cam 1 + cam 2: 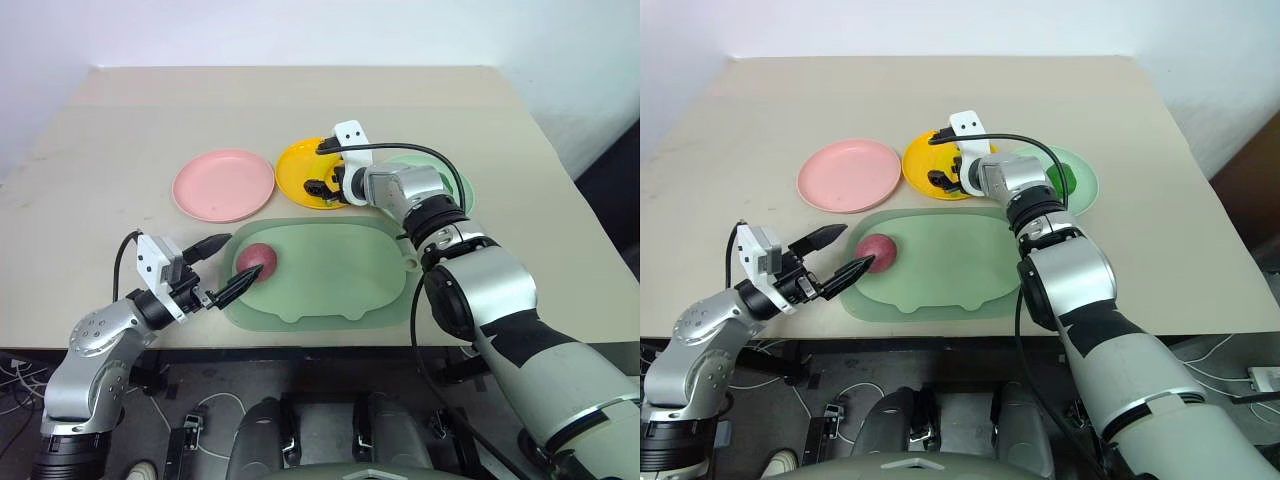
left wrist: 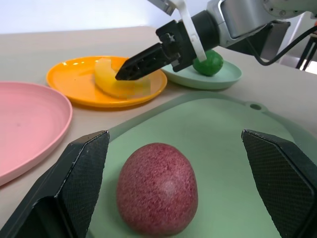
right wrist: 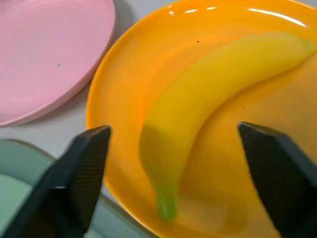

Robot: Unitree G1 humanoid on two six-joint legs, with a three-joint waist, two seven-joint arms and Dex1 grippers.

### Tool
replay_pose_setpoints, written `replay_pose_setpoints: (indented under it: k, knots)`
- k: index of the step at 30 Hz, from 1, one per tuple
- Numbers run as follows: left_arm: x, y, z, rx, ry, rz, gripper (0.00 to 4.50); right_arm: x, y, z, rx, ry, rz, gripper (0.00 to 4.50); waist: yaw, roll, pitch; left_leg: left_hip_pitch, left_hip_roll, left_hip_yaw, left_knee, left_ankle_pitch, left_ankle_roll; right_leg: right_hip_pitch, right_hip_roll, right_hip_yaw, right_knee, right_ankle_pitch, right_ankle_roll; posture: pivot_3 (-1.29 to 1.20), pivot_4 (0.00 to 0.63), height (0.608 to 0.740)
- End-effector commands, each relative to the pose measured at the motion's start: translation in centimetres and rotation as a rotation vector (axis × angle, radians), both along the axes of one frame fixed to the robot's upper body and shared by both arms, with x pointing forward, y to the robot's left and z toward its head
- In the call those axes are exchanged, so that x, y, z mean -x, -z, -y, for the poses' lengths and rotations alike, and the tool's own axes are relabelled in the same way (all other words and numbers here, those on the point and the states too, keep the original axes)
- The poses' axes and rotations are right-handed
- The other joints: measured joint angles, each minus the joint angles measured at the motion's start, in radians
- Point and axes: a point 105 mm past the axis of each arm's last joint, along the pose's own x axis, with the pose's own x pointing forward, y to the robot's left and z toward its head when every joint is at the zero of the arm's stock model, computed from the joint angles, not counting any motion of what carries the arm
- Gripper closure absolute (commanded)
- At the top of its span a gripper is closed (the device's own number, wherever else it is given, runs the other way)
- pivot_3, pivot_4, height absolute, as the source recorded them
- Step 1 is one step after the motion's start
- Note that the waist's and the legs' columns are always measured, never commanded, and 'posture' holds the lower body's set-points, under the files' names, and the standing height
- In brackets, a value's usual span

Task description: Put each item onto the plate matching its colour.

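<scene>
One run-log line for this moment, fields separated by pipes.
curved yellow banana on round yellow plate | right gripper open above it | dull red-maroon ball on green board | left gripper open beside ball

Yellow banana (image 3: 198, 119), maroon ball (image 2: 157, 188)

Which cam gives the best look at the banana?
Right wrist view: the banana lies close up on the yellow plate, between the open jaws. Left wrist view shows it small, partly behind the right gripper. In the eye views that gripper mostly hides it.
</scene>
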Motion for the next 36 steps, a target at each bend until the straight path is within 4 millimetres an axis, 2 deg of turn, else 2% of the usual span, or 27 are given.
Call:
replay_pose_setpoints:
  k: [1,3,6,11,15,19,23,33,36]
  knots:
    - [0.4,-1.2,0.1,0.003,0.001,0.048,0.0,0.2,-3.7,-0.6,-0.07,-0.074,0.123,0.27,0.0,0.0,0.0,0.0,0.0,0.0,0.0,0.0,0.0,0.0,0.0,0.0,0.0,0.0,0.0,0.0,0.15,0.695]
    - [0.4,-1.2,0.3,0.011,0.0,0.044,0.0,0.9,-4.4,-0.4,-0.12,-0.107,0.168,0.27,0.002,0.0,0.0,0.0,0.0,0.0,0.0,0.0,0.0,0.0,0.0,0.0,0.0,0.0,0.0,0.0,0.15,0.695]
    - [0.3,-1.0,0.6,0.027,-0.01,0.031,0.0,3.2,-5.3,0.1,-0.196,-0.164,0.242,0.27,0.006,-0.001,-0.001,0.0,0.0,-0.002,0.001,0.0,0.0,0.001,-0.001,0.0,0.0,0.0,0.0,0.0,0.15,0.695]
    - [0.0,-0.9,1.1,0.036,-0.049,0.034,0.0,8.5,-5.2,1.0,-0.259,-0.259,0.307,0.27,0.004,-0.001,-0.001,0.0,0.0,-0.003,0.001,0.0,0.0,0.001,0.0,0.0,0.0,0.0,0.0,0.0,0.15,0.695]
    - [-0.4,-0.8,1.3,0.043,-0.076,0.015,0.0,11.0,-4.7,1.6,-0.258,-0.302,0.317,0.27,0.002,-0.001,-0.001,0.002,0.0,-0.003,0.001,0.0,0.0,0.002,0.0,0.0,0.002,0.0,0.0,0.0,0.15,0.695]
    - [-0.4,-0.5,1.8,0.056,-0.057,-0.001,0.0,11.1,-3.6,2.9,-0.199,-0.261,0.303,0.27,0.003,-0.001,-0.001,0.002,0.0,-0.003,0.001,0.0,0.0,0.002,-0.001,0.0,0.002,0.0,0.0,0.0,0.15,0.695]
    - [-1.3,0.0,1.5,0.02,-0.105,-0.014,0.0,10.7,-3.2,3.9,-0.18,-0.216,0.293,0.27,0.004,-0.001,-0.001,0.002,-0.001,-0.003,0.001,0.0,0.0,0.002,-0.001,0.0,0.002,0.0,0.0,0.0,0.15,0.695]
    - [-1.9,1.0,1.0,-0.046,-0.047,-0.082,0.0,10.5,-3.1,4.8,-0.177,-0.162,0.282,0.27,0.004,-0.001,-0.001,0.002,-0.001,-0.003,0.001,0.0,0.0,0.002,0.0,0.0,0.002,0.0,0.0,0.0,0.15,0.695]
    - [-2.8,0.9,0.9,-0.068,-0.038,-0.073,0.0,10.6,-2.9,5.1,-0.173,-0.149,0.282,0.27,0.009,-0.001,-0.001,0.002,-0.001,-0.003,0.001,0.0,0.0,0.002,0.0,0.0,0.002,0.0,0.0,0.0,0.15,0.695]
